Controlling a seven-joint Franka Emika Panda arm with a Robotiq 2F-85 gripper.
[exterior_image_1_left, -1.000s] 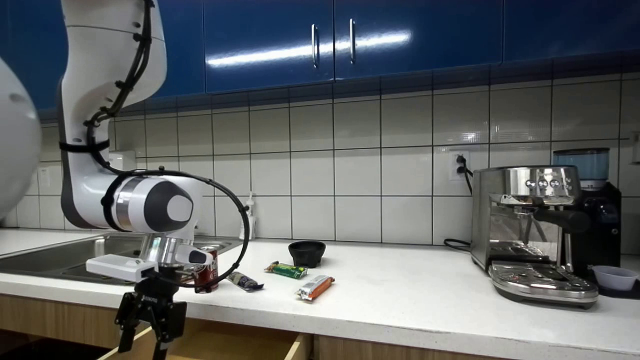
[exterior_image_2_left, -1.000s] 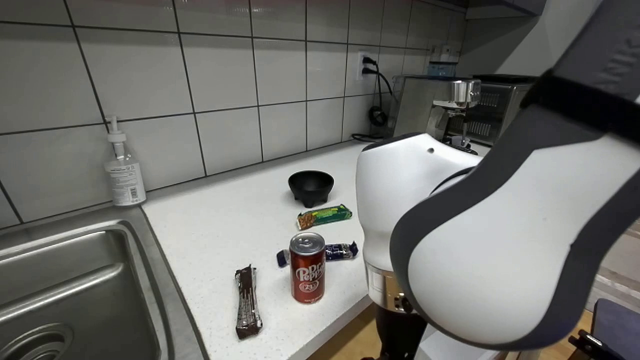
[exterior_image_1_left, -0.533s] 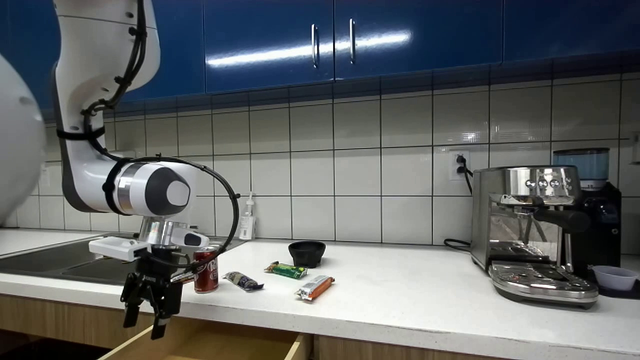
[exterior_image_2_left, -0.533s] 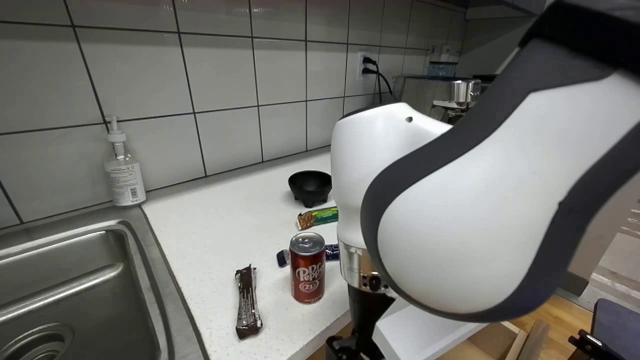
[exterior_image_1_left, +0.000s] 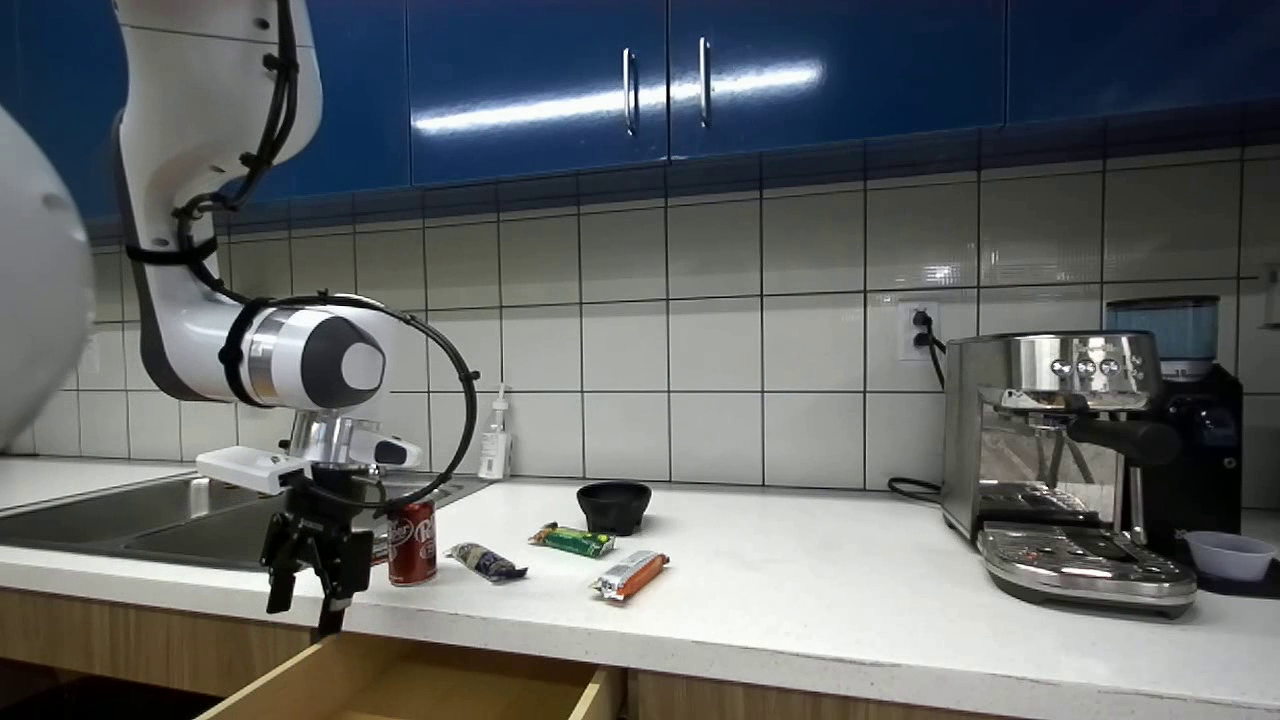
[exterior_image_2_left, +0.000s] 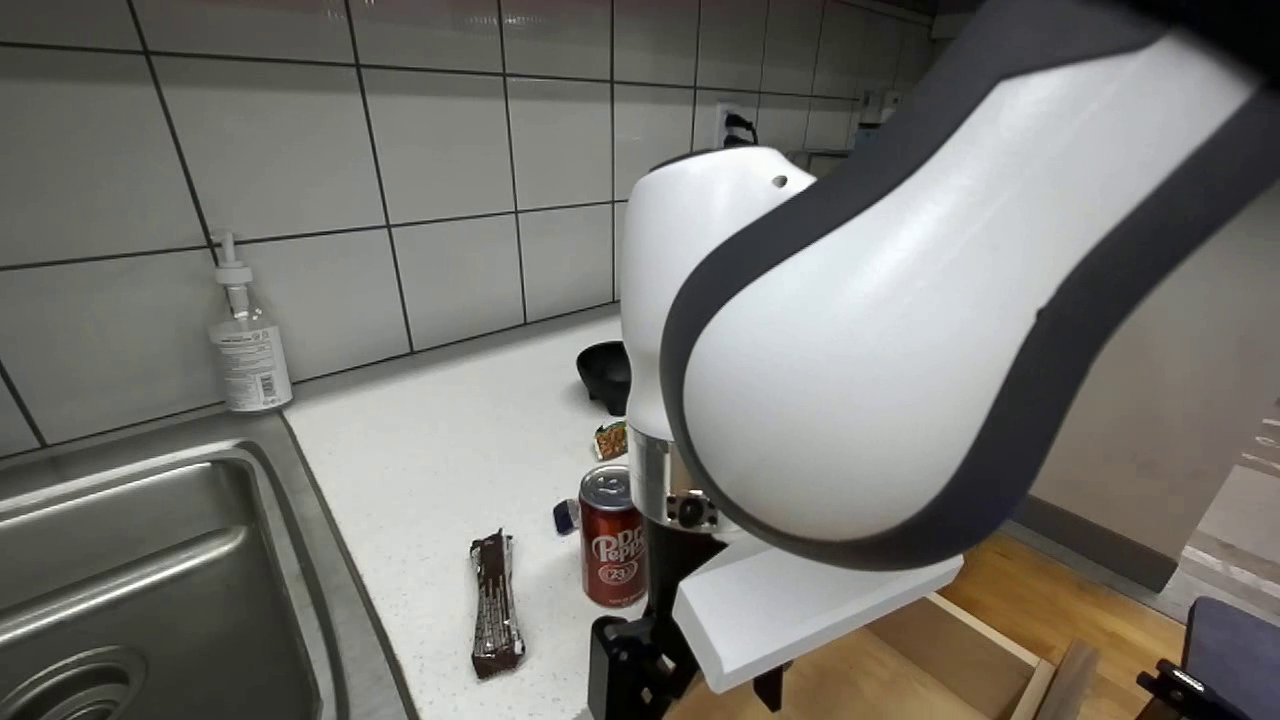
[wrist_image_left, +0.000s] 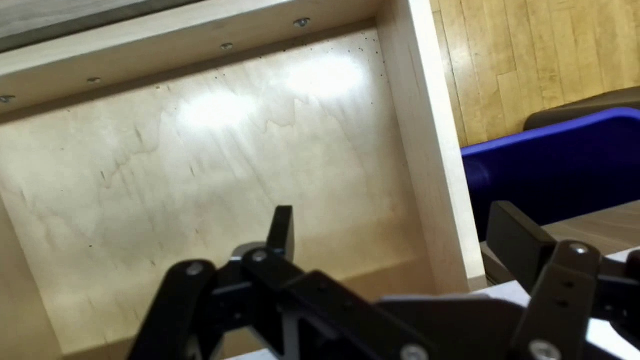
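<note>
My gripper (exterior_image_1_left: 304, 612) stands open in front of the counter edge, pointing down. In the wrist view its fingers (wrist_image_left: 283, 227) are far apart with nothing between them. Below it is the pulled-out wooden drawer (wrist_image_left: 435, 130); its inside looks bare. One finger appears over the drawer interior, the other beyond its side wall. The red Dr Pepper can (exterior_image_1_left: 412, 545) stands upright on the counter close behind the gripper. A brown-wrapped bar (exterior_image_2_left: 495, 605) lies by the sink. A dark blue bar (exterior_image_1_left: 486, 562), a green bar (exterior_image_1_left: 572, 541) and an orange-and-white bar (exterior_image_1_left: 630, 577) lie farther along.
A black bowl (exterior_image_1_left: 613, 508) sits behind the bars. The sink (exterior_image_2_left: 290, 560) and a soap bottle (exterior_image_2_left: 250, 350) are to one side. An espresso machine (exterior_image_1_left: 1060, 470) stands at the far end. A blue object (wrist_image_left: 550, 170) shows beside the drawer.
My gripper has risen from near the drawer to about the counter's edge height, staying open. The arm now hides more of the bowl and bars in an exterior view. The counter items have not moved.
</note>
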